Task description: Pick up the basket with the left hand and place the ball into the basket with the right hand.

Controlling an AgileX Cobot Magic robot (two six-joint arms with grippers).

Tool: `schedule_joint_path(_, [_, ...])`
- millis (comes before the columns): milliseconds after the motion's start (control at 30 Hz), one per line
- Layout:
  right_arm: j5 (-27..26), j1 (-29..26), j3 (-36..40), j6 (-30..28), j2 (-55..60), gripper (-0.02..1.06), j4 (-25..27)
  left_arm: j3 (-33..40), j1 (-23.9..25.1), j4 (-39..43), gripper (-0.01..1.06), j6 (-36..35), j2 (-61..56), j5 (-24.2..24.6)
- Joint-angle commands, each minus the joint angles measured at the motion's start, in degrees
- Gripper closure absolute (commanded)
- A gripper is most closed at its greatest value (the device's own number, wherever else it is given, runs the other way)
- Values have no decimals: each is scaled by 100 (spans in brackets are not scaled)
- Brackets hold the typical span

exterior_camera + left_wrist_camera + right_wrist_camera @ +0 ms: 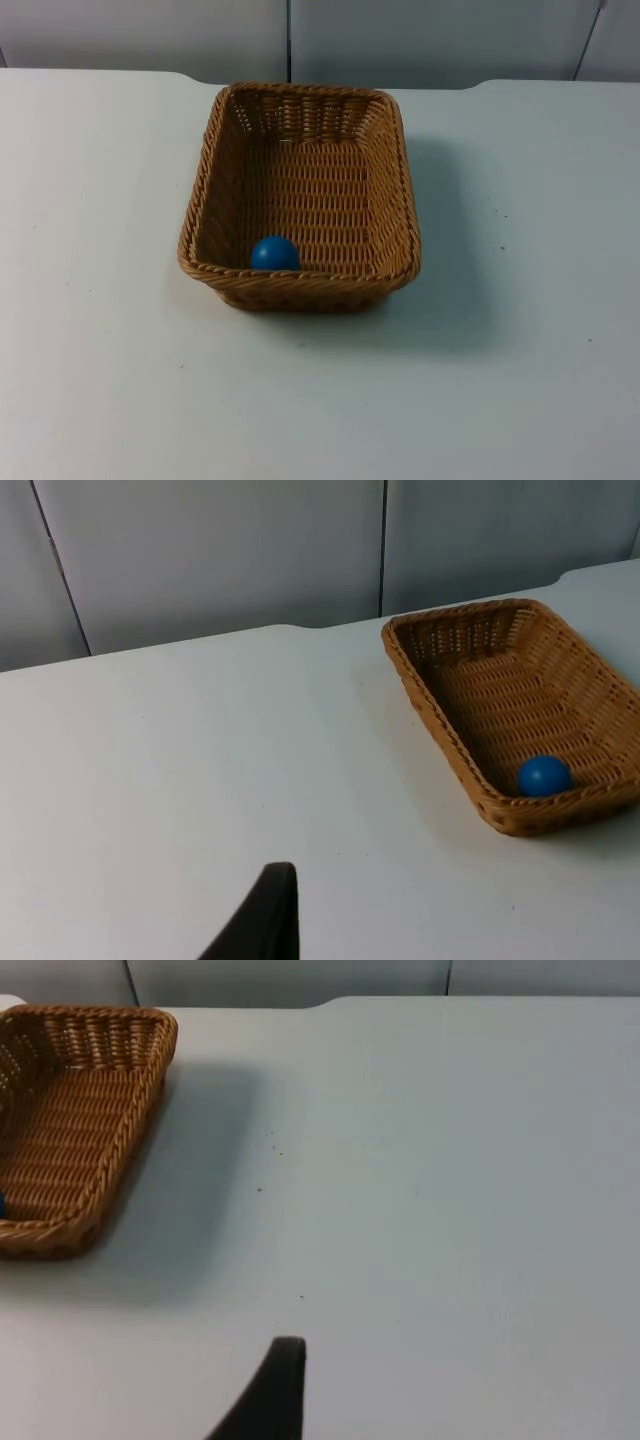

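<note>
The blue ball lies inside the wicker basket, on its woven floor, tucked against the short wall that faces the near edge of the table, towards the basket's left corner on that side. From the left wrist camera the ball sits just inside that same end wall, touching or almost touching the weave.

The basket stands flat on the white table, with its long sides running from the near edge towards the far edge. Its far short wall comes close to the far edge of the table, where the grey partition wall rises; the near short wall is about midway across the table top. It is roughly centred between the left and right edges. From the right wrist camera one corner of the basket stands on the table, and a sliver of blue peeks out inside it.

Around the basket the table carries a few tiny dark specks.

The left gripper's black fingertip hangs over bare table, well apart from the basket. The right gripper's fingertip likewise hangs over bare table, well away from the basket. Whether either gripper's fingers are spread or closed, I cannot tell.
</note>
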Motion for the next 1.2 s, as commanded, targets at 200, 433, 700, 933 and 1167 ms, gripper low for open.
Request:
schedule_joint_path(200, [15, 15, 43, -88, -22, 10, 37, 22, -40, -40, 0, -41, -38, -6])
schedule_joint_path(433, [15, 15, 43, -88, -22, 10, 37, 22, -40, -76, 0, -24, -53, -17])
schedule_joint_path(700, [15, 15, 43, -88, -22, 10, 37, 22, -40, -124, 0, 0, -87, -19])
schedule_joint_path(933, [5, 15, 43, -88, -22, 10, 37, 22, -40, -124, 0, 0, -87, -19])
schedule_joint_path(1167, [5, 15, 43, -76, -22, 10, 37, 22, -30, -124, 0, 0, -87, -19])
